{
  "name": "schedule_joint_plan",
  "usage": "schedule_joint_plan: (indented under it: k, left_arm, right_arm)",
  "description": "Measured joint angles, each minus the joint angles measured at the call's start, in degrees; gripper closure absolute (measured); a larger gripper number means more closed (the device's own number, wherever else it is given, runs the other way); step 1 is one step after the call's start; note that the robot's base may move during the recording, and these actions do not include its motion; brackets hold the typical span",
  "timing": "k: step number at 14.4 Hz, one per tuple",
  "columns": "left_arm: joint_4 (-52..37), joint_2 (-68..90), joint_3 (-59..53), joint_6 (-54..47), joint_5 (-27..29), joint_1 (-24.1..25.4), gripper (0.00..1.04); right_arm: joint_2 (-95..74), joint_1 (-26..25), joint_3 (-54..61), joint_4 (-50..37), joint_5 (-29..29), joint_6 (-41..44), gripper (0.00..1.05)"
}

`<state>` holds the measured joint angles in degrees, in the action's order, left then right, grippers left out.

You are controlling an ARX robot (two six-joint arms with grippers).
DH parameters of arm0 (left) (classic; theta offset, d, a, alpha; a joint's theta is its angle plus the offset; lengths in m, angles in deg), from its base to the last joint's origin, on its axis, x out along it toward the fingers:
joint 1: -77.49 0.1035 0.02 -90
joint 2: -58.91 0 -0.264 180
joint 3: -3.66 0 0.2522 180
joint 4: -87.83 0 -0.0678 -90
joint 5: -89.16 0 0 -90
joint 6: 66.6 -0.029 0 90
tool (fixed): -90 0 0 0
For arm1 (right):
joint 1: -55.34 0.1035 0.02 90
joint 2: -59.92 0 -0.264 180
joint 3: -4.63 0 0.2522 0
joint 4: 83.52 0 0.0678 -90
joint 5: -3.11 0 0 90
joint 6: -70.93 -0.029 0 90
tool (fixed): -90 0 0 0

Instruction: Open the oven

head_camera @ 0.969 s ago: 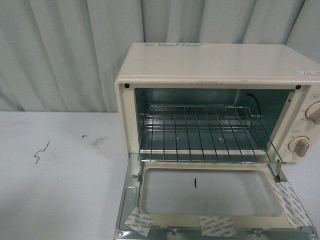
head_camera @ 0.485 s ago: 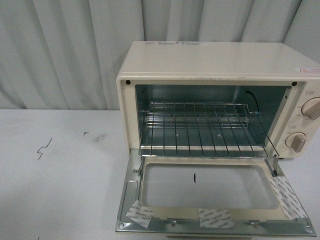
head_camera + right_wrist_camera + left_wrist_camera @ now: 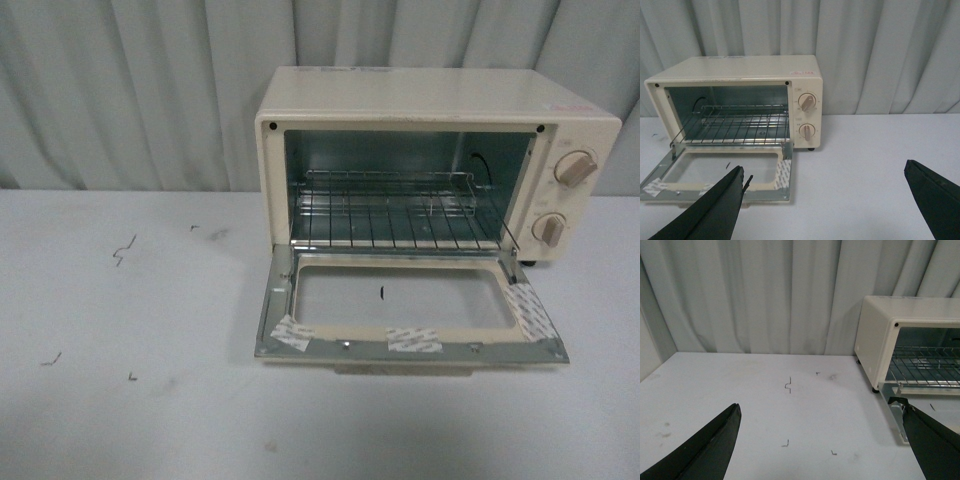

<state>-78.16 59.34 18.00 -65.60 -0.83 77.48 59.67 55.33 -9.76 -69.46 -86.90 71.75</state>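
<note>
Cream oven [image 3: 430,110] faces the robot, long axis sideways.

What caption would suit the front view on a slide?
Oven on a white table, door folded flat open, wire rack bare inside.

Left gripper [image 3: 822,442] fingers spread wide, empty — right gripper [image 3: 825,202] same.

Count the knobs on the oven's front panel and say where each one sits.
2. Both are on the right side of the oven, beside the open door: the upper knob near the top, the lower knob directly below it. None appears hidden.
</note>
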Motion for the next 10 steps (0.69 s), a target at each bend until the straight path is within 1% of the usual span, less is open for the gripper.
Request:
schedule_joint_plan:
  k: [10]
  left_arm:
    - [-0.1, 0.0, 0.0, 0.0, 0.0, 0.0, 0.07]
  right_arm:
    - [0.1, 0.0, 0.0, -0.1, 0.0, 0.0, 0.06]
